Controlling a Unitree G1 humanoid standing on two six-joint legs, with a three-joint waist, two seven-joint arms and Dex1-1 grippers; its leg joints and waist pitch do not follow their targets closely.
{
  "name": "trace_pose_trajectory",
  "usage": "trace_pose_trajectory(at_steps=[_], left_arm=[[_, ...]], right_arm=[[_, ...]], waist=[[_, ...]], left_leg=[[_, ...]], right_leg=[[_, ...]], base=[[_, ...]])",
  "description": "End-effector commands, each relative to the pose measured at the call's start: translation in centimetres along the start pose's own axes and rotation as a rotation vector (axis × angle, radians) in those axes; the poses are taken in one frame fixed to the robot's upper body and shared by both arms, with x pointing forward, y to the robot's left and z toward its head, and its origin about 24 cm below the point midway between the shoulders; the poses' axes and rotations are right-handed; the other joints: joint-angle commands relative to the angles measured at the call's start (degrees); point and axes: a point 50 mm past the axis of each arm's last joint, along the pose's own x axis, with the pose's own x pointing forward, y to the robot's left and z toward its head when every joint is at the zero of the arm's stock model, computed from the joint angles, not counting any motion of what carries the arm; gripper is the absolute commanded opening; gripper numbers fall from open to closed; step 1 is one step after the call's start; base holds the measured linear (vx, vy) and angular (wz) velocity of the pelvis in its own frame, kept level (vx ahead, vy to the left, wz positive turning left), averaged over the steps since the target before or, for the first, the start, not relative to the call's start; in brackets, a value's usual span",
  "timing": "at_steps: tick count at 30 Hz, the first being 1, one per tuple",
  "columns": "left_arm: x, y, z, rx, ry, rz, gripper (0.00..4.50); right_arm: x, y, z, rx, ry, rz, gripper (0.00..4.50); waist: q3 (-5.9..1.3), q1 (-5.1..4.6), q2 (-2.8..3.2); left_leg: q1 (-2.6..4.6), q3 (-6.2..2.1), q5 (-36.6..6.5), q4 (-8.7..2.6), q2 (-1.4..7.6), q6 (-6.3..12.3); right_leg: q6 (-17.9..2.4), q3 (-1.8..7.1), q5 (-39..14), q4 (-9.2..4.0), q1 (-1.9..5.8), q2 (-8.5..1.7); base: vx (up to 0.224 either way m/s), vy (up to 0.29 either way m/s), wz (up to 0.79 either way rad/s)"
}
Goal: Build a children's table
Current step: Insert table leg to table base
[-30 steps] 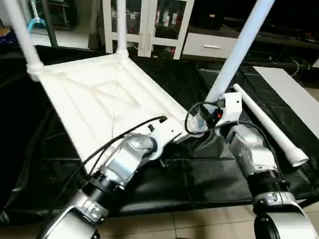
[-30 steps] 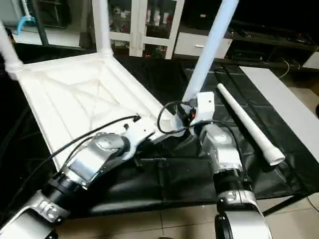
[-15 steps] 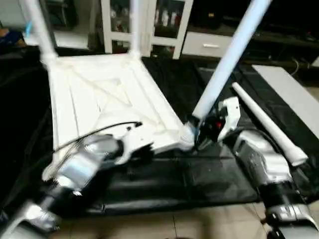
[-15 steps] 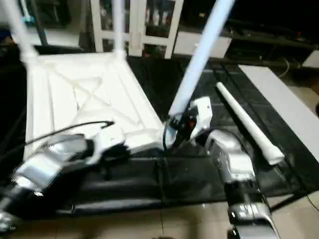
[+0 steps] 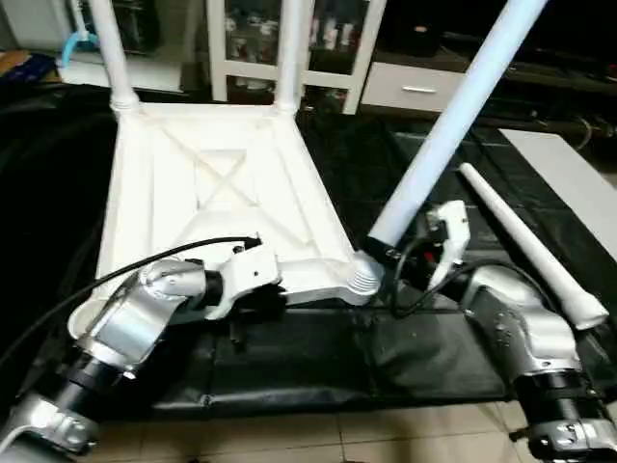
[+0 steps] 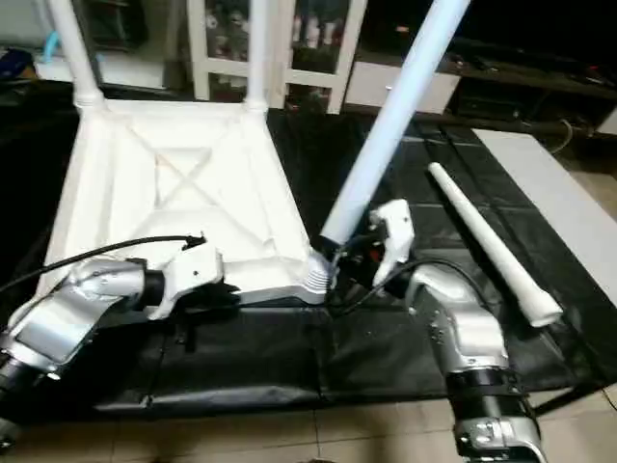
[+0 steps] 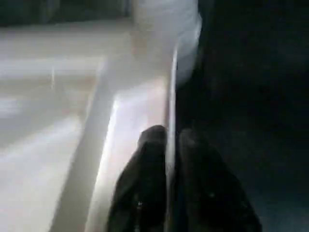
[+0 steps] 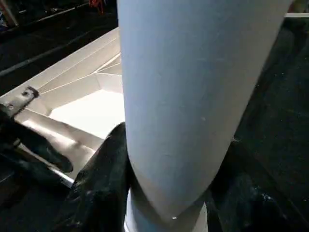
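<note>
Black sheet (image 5: 318, 357), left fingers (image 7: 149, 145) clamping tabletop rim (image 7: 170, 96), right fingers (image 8: 104, 169) grasping leg (image 8: 188, 96)

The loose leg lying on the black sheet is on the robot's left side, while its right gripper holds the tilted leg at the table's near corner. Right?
Not quite. The loose leg lies on the robot's right side, beyond its right arm, as the left eye view shows. The rest holds: the right gripper grips the tilted leg at the table top's near corner.

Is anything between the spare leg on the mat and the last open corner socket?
Yes: the left claw is pinching the tabletop rim along that near edge, its forearm beside that corner. The spare leg lies unobstructed across the mat.
</note>
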Motion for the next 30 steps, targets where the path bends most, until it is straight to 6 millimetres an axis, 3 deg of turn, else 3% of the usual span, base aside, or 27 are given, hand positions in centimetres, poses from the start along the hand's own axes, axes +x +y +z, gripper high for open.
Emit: trace_pose_trajectory(at_steps=[1, 3, 8, 18, 19, 20, 25, 26, 30], left_arm=[[0.3, 0.0, 1.6, 0.024, -0.055, -0.014, 0.83], [0.9, -0.2, 1.9, 0.033, -0.060, -0.024, 1.01], [2.3, -0.5, 1.6, 0.087, 0.001, -0.022, 1.39], [3.1, 0.2, 1.3, 0.088, 0.086, 0.028, 2.10], [3.2, 0.3, 1.1, 0.090, 0.101, 0.034, 2.19], [3.3, 0.2, 0.6, 0.062, 0.123, 0.019, 2.23], [3.4, -0.1, -0.2, 0.034, 0.172, -0.029, 2.23], [3.5, -0.1, -0.5, 0.032, 0.189, -0.033, 2.23], [3.7, 0.1, -0.7, -0.005, 0.226, -0.033, 1.85]], right_arm=[[-0.6, -0.4, -0.8, 0.022, 0.044, -0.026, 1.84], [-0.7, -0.4, -0.9, 0.023, 0.045, -0.029, 1.84], [-0.8, -0.4, -0.9, 0.023, 0.046, -0.036, 1.84], [-0.7, -0.2, -0.9, 0.019, 0.043, -0.037, 1.84], [-0.7, -0.2, -0.9, 0.018, 0.043, -0.038, 1.84], [-0.7, -0.1, -0.9, 0.017, 0.042, -0.037, 1.84], [-0.6, -0.1, -0.8, 0.017, 0.040, -0.041, 1.84], [-0.6, -0.1, -0.8, 0.017, 0.039, -0.041, 1.84], [-0.6, -0.2, -0.7, 0.014, 0.036, -0.045, 1.84]], waist=[[-3.20, -0.06, 0.99], [-3.19, -0.16, 0.75], [-3.22, -0.16, 0.83], [-3.32, -0.09, 0.78], [-3.34, 0.00, 1.30], [-3.44, -0.10, 0.97], [-3.43, -0.02, 1.14], [-3.32, 0.02, 1.47], [-3.27, 0.06, 1.37]], left_leg=[[1.32, 0.66, -12.6, -4.11, 0.57, -1.46], [1.18, 0.70, -13.0, -4.03, 0.45, -1.17], [1.26, 0.62, -13.0, -3.95, 0.50, -0.92], [1.20, 0.60, -12.4, -3.78, 0.40, -0.61], [1.21, 0.49, -12.4, -3.83, 0.41, -0.71], [1.14, 0.57, -11.7, -3.76, 0.35, -0.54], [1.25, 0.54, -11.8, -3.79, 0.39, -0.47], [1.34, 0.50, -12.7, -3.89, 0.43, -0.70], [1.43, 0.48, -14.5, -3.88, 0.40, -1.12]], right_leg=[[-11.0, 1.94, -10.1, -2.93, 2.37, -2.09], [-10.3, 1.99, -11.3, -3.12, 2.45, -2.11], [-8.8, 2.07, -13.3, -3.43, 2.34, -2.06], [-9.2, 2.05, -12.0, -3.30, 2.46, -1.97], [-9.3, 2.06, -11.7, -3.17, 2.52, -2.03], [-9.6, 2.04, -10.6, -3.14, 2.63, -1.96], [-10.4, 2.01, -10.0, -3.10, 2.65, -1.99], [-10.4, 2.00, -10.7, -3.18, 2.53, -1.97], [-10.0, 2.04, -13.1, -3.49, 2.44, -2.03]], base=[[0.000, 0.000, 0.00], [0.000, 0.000, 0.00], [0.000, 0.000, 0.00], [0.000, 0.000, 0.00], [0.000, 0.000, 0.00], [0.000, 0.000, 0.00], [0.000, 0.000, 0.00], [0.000, 0.000, 0.00], [0.000, 0.000, 0.00]])
